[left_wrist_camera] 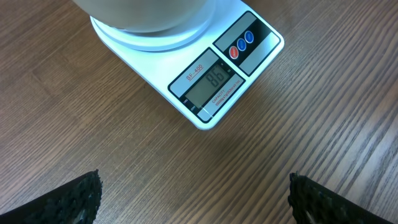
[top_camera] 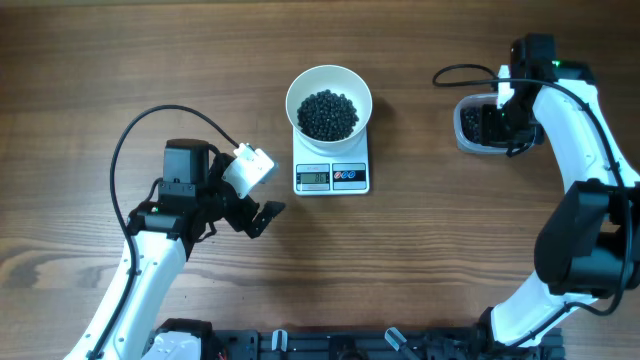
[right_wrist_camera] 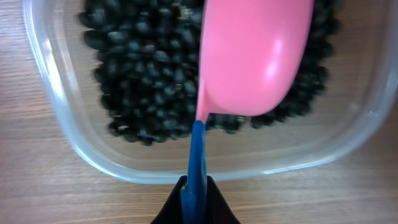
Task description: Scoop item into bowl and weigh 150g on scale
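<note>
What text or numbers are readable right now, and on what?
"SF-400": printed on the scale, above its display.
"86": shown on the display.
The red print below the display is too small to read.
Nothing else is legible.

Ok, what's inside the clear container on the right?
Black beans lie in the container; the pink scoop above hides the ones under it.
</note>
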`<state>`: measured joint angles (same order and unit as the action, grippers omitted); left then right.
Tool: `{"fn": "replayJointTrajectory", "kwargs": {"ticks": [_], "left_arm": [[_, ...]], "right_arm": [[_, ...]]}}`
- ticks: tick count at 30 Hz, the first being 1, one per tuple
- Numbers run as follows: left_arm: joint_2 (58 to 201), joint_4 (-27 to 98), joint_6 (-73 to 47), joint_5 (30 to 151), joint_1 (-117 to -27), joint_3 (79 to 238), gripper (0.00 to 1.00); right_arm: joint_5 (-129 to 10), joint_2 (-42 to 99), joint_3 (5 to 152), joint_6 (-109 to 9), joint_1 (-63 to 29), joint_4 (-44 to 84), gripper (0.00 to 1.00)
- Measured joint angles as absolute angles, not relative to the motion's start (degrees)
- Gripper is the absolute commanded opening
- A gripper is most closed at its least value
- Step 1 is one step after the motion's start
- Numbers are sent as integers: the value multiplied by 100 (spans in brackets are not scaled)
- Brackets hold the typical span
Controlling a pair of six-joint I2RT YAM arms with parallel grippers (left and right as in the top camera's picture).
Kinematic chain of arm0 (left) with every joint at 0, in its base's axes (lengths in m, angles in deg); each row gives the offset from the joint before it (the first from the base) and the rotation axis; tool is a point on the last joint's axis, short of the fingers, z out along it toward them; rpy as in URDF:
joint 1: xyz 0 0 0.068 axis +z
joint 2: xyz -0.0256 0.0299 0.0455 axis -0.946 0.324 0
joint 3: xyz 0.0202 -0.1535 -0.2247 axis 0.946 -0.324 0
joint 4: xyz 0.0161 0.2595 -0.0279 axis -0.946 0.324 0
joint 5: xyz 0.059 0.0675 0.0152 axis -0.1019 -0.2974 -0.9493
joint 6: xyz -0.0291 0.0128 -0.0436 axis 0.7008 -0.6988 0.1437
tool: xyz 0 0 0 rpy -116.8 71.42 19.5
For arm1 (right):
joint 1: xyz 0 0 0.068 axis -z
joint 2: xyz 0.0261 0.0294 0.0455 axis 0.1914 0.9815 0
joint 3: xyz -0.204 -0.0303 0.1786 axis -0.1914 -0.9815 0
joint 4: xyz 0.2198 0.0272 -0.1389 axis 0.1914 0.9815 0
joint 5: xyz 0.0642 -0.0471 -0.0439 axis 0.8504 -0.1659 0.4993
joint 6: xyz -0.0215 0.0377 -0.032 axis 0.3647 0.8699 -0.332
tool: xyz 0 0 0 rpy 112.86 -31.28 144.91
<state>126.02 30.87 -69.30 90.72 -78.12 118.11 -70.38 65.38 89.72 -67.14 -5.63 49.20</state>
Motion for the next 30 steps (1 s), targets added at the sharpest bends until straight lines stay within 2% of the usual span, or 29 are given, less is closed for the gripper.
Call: {"fn": "replayJointTrajectory", "kwargs": {"ticks": [13, 24, 30], "left_arm": [[12602, 3087, -6930, 9072, -7812, 11811, 100], [12602, 3087, -6930, 9072, -7812, 11811, 100], [12602, 3087, -6930, 9074, -7812, 11811, 100]], "right_arm": [[-6149, 6621, 8972, -7322, -434, 5146, 4], [-4512, 6621, 8974, -7706, 633, 5388, 4], [-4088, 6621, 8974, -7927, 821, 5458, 4]]}}
